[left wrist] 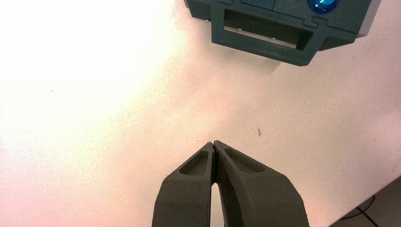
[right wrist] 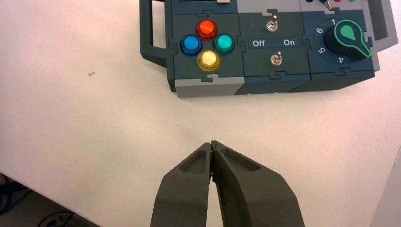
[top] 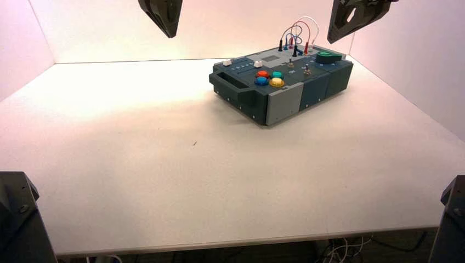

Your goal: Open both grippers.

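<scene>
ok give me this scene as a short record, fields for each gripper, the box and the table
left gripper: shut, fingertips touching, raised over bare table short of the box's handle end
right gripper: shut, fingertips touching, raised over the table in front of the box
box: dark teal with a grey panel, on the far right part of the table
buttons: red, blue, green, yellow, in a diamond
toggle switches: two, by the Off/On label
knob: black with green pointer
table: white
task state: neither gripper opened yet

Lab test cell: white table (top: 164,181) walled by plain panels (top: 109,27)
</scene>
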Tool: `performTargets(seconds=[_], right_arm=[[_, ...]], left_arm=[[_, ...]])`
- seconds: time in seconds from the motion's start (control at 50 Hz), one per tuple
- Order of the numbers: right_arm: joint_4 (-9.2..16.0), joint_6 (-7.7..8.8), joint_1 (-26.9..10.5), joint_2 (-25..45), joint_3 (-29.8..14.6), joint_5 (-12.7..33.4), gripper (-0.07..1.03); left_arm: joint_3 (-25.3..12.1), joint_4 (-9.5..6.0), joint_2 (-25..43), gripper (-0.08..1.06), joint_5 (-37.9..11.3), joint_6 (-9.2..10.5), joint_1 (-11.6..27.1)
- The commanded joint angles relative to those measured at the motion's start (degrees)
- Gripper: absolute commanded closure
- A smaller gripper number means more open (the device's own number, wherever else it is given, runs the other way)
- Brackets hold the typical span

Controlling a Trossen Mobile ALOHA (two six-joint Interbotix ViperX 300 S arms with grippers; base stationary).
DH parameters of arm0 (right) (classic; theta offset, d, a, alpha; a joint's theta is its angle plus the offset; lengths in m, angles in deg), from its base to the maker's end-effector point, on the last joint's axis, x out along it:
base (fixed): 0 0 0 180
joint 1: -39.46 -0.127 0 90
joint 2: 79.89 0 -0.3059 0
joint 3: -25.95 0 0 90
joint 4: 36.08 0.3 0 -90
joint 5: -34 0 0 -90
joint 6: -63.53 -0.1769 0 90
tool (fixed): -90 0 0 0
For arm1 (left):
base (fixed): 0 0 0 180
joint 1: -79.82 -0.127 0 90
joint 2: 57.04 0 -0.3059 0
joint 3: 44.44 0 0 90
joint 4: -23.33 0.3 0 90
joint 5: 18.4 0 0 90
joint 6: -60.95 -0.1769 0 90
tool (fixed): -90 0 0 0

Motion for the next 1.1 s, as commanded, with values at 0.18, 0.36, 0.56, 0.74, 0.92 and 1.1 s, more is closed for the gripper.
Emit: performTargets(seconds=[0.18,0.36,0.56,0.74,0.92,1.1], right_arm=[[-0.09,-0.09,-0.18,-0.88,-0.7,-0.26,0.98],[-0.09,-0.09,-0.09,-0.88,-0.7,-0.26,0.98],[-0.09,-0.09,-0.18,-0.97,-0.7,-0.26,0.98],[-0.18,-0.09,-0.18,-1.05,-0.7,-0.35,0.98],[-0.44,-0.09,-0.18,-1.05,-0.62,-0.53,0.98],[-0.35,-1.41,0.09,-0.79,-0.53,-2.55,0.15]], left_arm=[[-0.44,0.0,-0.79,1.01,-0.09,-0.26,0.44],[-0.26,0.09,-0.79,1.0,-0.26,-0.44,0.44],[-0.53,0.09,-0.26,1.0,-0.26,-0.44,0.44],[-0.62,0.0,-0.44,1.0,0.0,-0.44,0.44],[-0.53,0.0,-0.7,0.94,0.18,-0.44,0.44],[-0.62,-0.18,-0.26,0.29,0.62,0.7,0.44]])
